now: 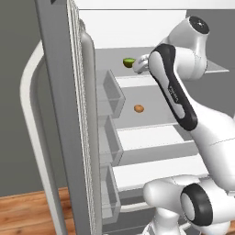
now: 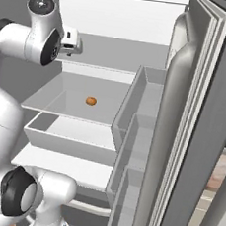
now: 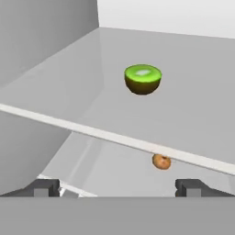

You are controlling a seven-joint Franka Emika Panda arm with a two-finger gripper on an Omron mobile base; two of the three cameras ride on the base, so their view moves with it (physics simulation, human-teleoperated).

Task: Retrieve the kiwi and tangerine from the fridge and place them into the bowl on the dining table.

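The fridge stands open, its white shelves facing me. On an upper shelf a green kiwi half lies cut side up, also visible as the kiwi from the left base. One shelf lower sits the small orange-brown tangerine. My gripper hovers in front of the kiwi at its shelf's front edge, open, with nothing between its fingertips. Beside the kiwi is the white hand. The bowl and the dining table are out of view.
The open fridge doors flank the arm on both sides, each lined with grey door bins. A shelf's white front edge runs between the kiwi and the tangerine. Wood floor shows at the lower left.
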